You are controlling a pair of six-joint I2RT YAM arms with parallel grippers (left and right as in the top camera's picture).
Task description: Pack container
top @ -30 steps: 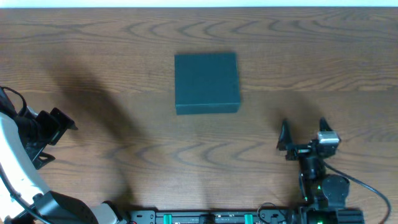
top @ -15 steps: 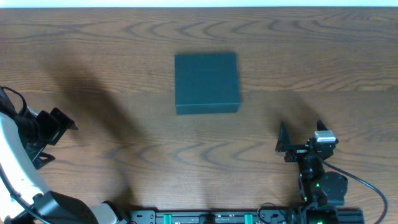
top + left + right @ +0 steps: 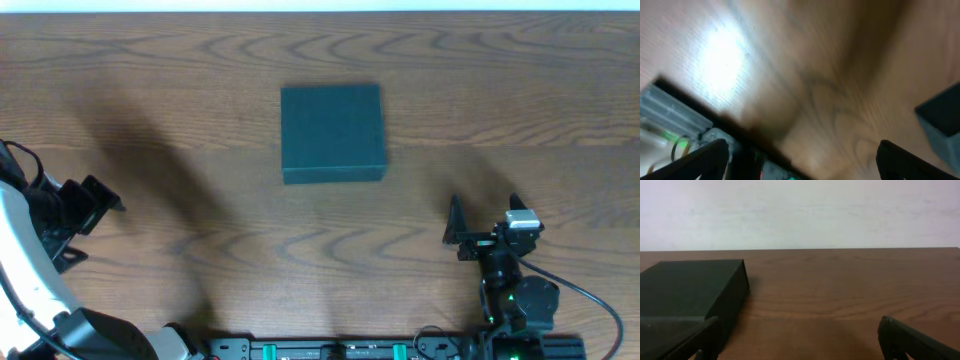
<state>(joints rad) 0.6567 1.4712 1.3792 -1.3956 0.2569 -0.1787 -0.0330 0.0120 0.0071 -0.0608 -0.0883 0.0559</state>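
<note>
The container (image 3: 332, 133) is a dark teal square box that lies with its lid closed on the wooden table, a little behind the middle. It shows at the left of the right wrist view as a low dark box (image 3: 690, 290), and one corner of the container (image 3: 942, 125) enters the blurred left wrist view at the right. My right gripper (image 3: 485, 207) stands open near the front right, apart from the box, with bare wood between its fingers (image 3: 917, 342). My left gripper (image 3: 95, 215) is at the far left, open and holding nothing; its fingers (image 3: 705, 160) frame only table.
A black rail with green lights (image 3: 330, 350) runs along the table's front edge, and it also shows at the lower left as a blurred rail (image 3: 685, 135). A cable (image 3: 590, 300) loops beside the right arm's base. A white wall (image 3: 800, 210) rises behind the table's far edge.
The right gripper shifted slightly to the left a second ago and has been still since. The container and the left arm have not moved.
</note>
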